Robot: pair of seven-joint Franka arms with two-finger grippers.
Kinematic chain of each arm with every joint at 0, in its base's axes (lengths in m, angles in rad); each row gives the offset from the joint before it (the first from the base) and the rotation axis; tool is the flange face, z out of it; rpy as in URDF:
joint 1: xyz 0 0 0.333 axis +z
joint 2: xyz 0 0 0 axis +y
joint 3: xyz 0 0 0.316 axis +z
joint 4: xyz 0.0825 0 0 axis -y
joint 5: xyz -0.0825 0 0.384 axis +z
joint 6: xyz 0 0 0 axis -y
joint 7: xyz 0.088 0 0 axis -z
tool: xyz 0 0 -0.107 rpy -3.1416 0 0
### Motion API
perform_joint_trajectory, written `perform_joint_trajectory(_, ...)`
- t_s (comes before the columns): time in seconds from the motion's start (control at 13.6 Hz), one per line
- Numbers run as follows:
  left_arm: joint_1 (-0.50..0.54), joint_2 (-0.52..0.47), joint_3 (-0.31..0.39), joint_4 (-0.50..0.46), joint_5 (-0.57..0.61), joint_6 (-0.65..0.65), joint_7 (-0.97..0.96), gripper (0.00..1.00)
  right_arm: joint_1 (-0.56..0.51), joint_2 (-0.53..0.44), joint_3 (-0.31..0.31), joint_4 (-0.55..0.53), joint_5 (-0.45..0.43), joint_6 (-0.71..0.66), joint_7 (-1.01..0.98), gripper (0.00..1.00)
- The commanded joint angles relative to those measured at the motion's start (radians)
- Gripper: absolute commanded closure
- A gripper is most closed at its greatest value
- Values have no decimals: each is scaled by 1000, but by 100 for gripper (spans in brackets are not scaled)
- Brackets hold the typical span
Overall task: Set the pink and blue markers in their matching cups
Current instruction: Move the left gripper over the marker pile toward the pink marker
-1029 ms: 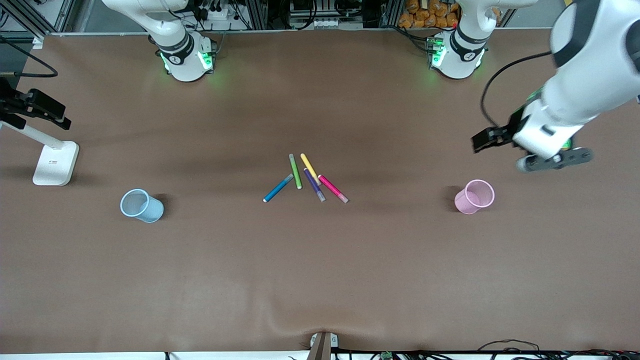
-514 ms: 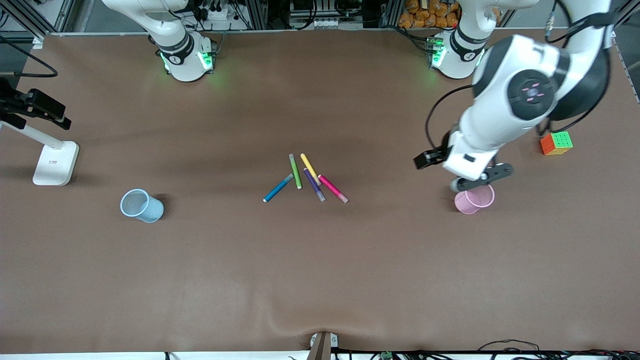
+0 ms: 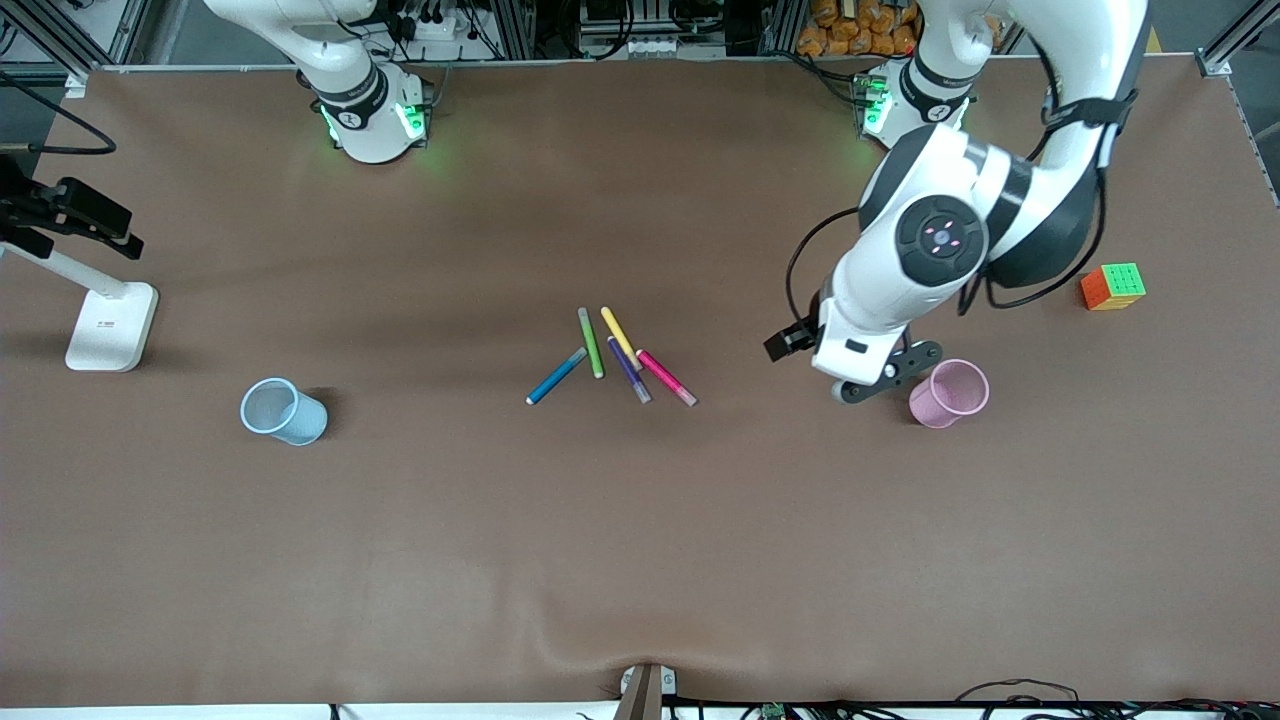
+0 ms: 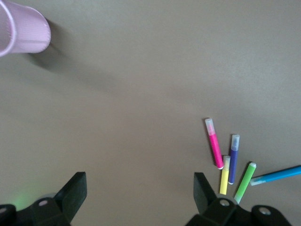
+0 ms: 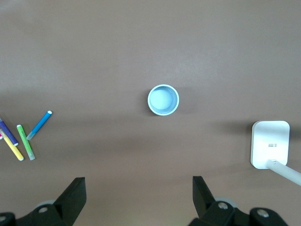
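Front view first: nothing has been placed yet. The pink marker (image 3: 666, 377) and the blue marker (image 3: 557, 376) are seen flat on the brown table (image 3: 640, 560), in a loose fan with a green pen (image 3: 591, 342), a yellow pen (image 3: 619, 335) and a dark purple pen (image 3: 629, 370). Taking that fan as the landmark, the pink cup (image 3: 950, 392) is found well apart toward the left arm's end of the table and the blue cup (image 3: 283, 411) well apart toward the right arm's end; both are upright and look empty. The left gripper (image 3: 880, 375) is held over the table just beside the pink cup, on the side facing the fan. A colourful cube (image 3: 1112, 286) lies past the pink cup, and a white stand (image 3: 110, 325) past the blue cup. Racks and cables are glimpsed along the table's edge by the bases.

Left wrist view now: the left gripper (image 4: 136, 200) is shown released, fingers spread wide with nothing between them. The pink marker (image 4: 214, 143) is picked out at the edge of the fan, touching the yellow pen (image 4: 225, 175), with the blue marker (image 4: 276, 175) at the fan's other edge and the pink cup (image 4: 21, 32) off in a corner.

Right wrist view: the right gripper (image 5: 136, 197) is likewise seen spread and empty, waiting high above the blue cup (image 5: 163, 100), whose inside is bare. The blue marker (image 5: 39, 125) is seen apart from the cup.

Both pickups and both drops are judged to remain. The cloth-like surface is plain, with a small ripple at the edge nearest the front camera.
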Motion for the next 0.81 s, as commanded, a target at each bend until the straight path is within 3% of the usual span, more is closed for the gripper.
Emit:
perform_joint_trajectory(0.0,-28,45,3,31,8,29,-57,0,-15,14,5,23,18,-12,-7,0)
perform_joint_trajectory(0.73,-129,172,6,33,77,175,-250,0,-14,14,5,21,18,-14,-7,0)
